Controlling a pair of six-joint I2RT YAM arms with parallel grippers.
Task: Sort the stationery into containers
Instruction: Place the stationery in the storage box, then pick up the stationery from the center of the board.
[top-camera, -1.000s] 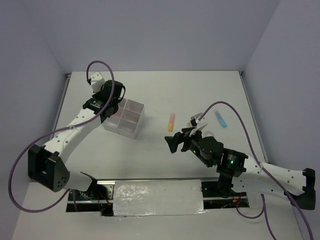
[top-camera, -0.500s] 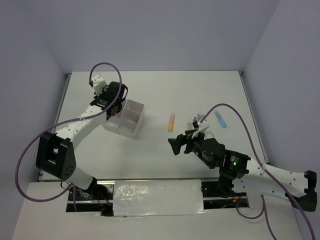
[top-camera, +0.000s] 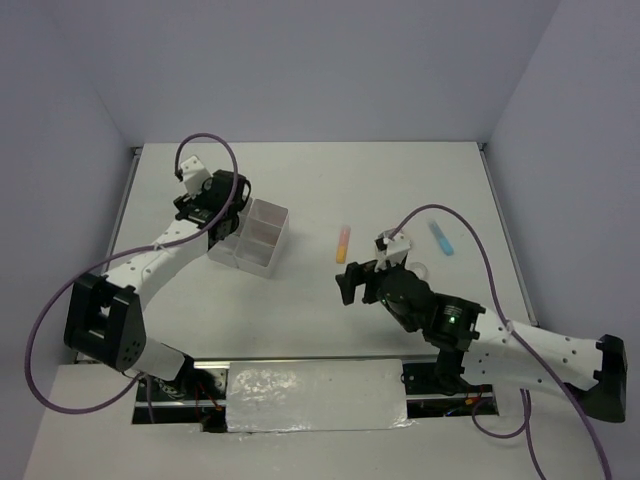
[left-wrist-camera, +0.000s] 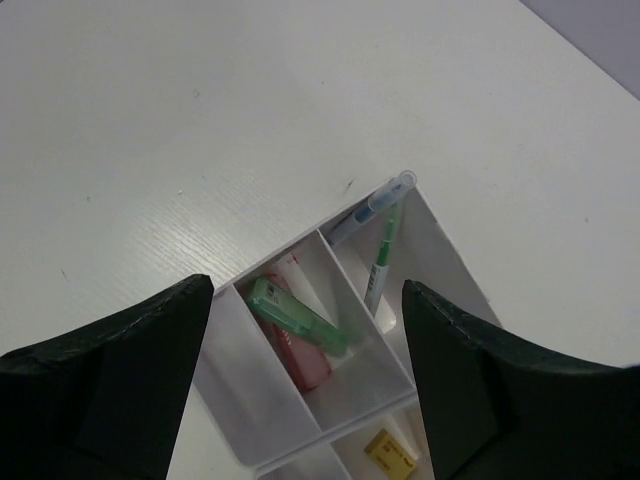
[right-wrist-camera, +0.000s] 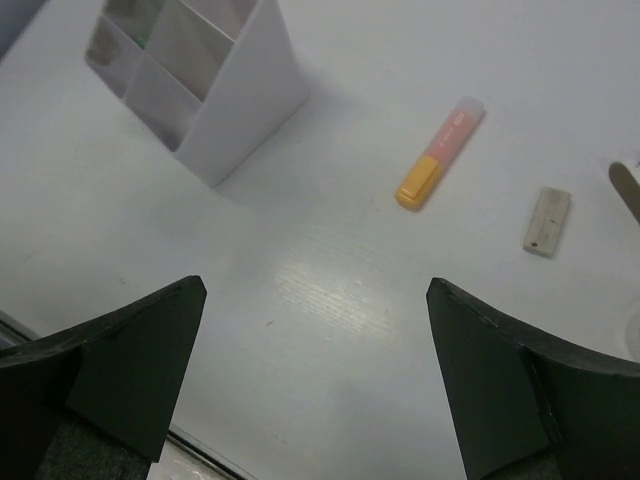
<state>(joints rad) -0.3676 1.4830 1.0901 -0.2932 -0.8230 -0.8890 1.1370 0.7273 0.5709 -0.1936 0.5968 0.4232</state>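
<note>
The whitish six-compartment box (top-camera: 262, 258) stands left of centre. My left gripper (top-camera: 226, 214) hovers open over its left side with nothing between the fingers. In the left wrist view, the box (left-wrist-camera: 445, 250) holds a green marker (left-wrist-camera: 300, 318) lying on a pink marker (left-wrist-camera: 305, 362), thin pens (left-wrist-camera: 381, 250) and a tan eraser (left-wrist-camera: 390, 456). My right gripper (top-camera: 351, 283) is open and empty, well above the bare table. An orange-yellow marker (top-camera: 343, 243) (right-wrist-camera: 440, 155) lies ahead of it, and a blue marker (top-camera: 441, 238) lies further right.
A small pale block (right-wrist-camera: 548, 222) lies right of the orange-yellow marker, and a thin stick (right-wrist-camera: 626, 190) shows at the right edge of the right wrist view. The box (right-wrist-camera: 250, 110) stands at the upper left there. Grey walls enclose the table.
My left gripper has opened above the box and shifted slightly. The right arm has come down a little.
</note>
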